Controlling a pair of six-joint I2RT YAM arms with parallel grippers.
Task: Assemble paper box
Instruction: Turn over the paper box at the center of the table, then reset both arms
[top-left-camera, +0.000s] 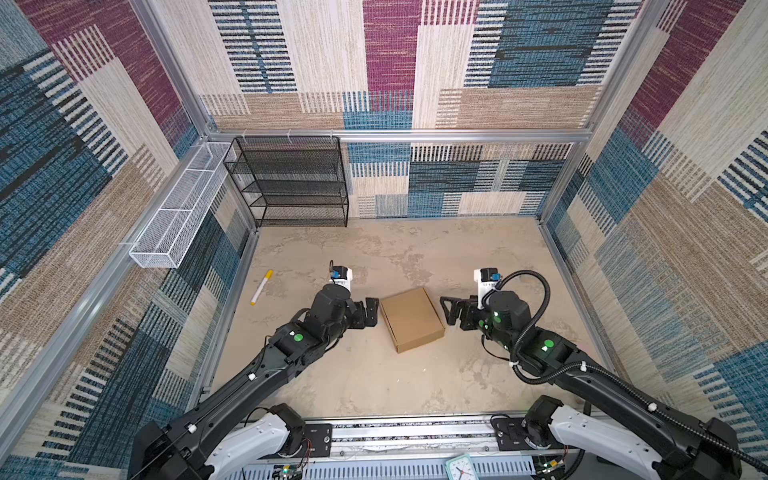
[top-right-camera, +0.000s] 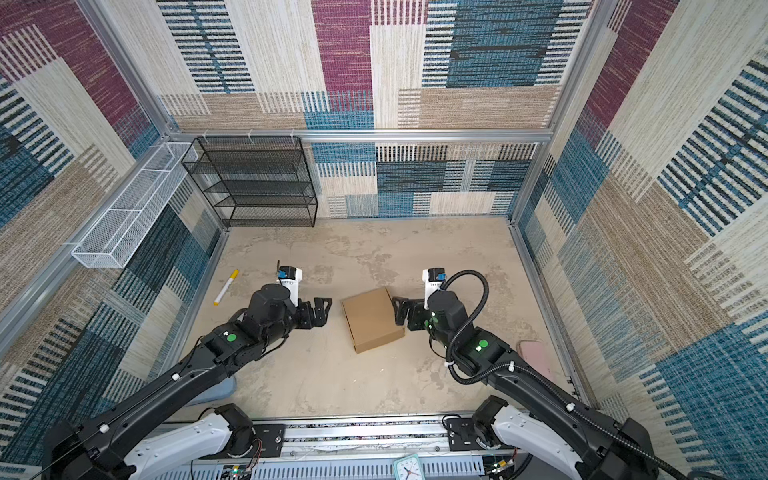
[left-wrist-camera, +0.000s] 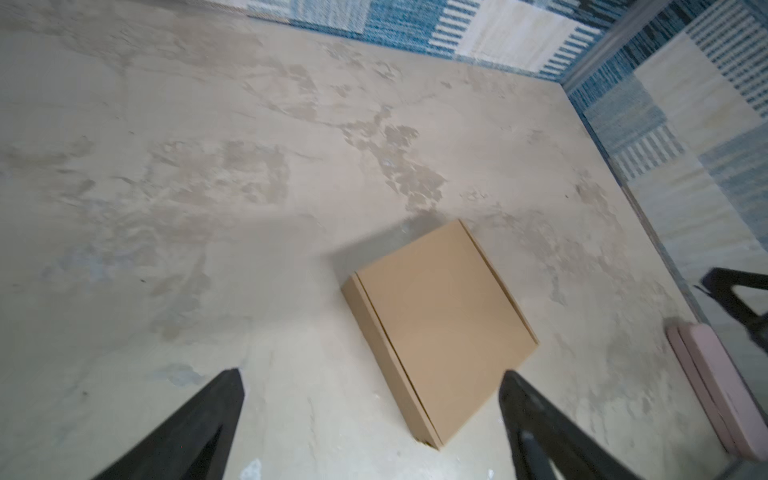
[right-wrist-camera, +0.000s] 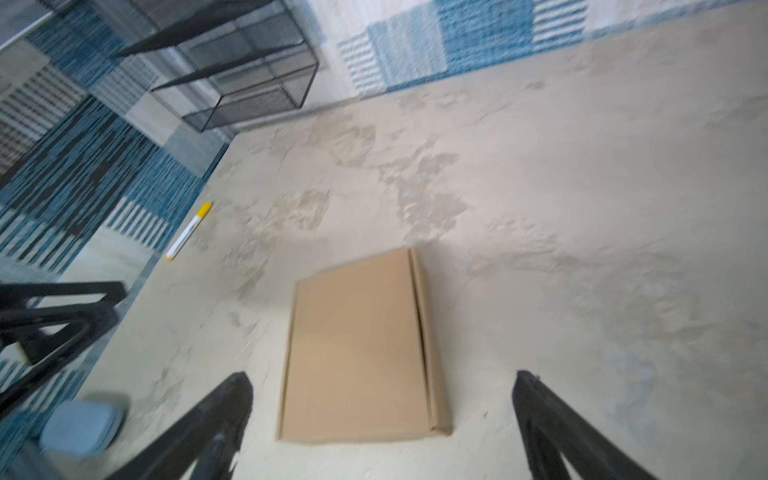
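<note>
The paper box is a plain brown cardboard mailer lying flat and closed on the table between both arms. My left gripper hovers just off its left edge, open and holding nothing. On the opposite side my right gripper stands close to the right edge, open too. In the left wrist view the box lies ahead of the spread left gripper. In the right wrist view the box sits ahead of the wide right gripper. Neither gripper touches the cardboard.
A white marker with a yellow cap lies at the table's left. A black mesh shelf stands at the back left, with a white wire basket on the left wall. A pink object lies near right, a pale blue one near left.
</note>
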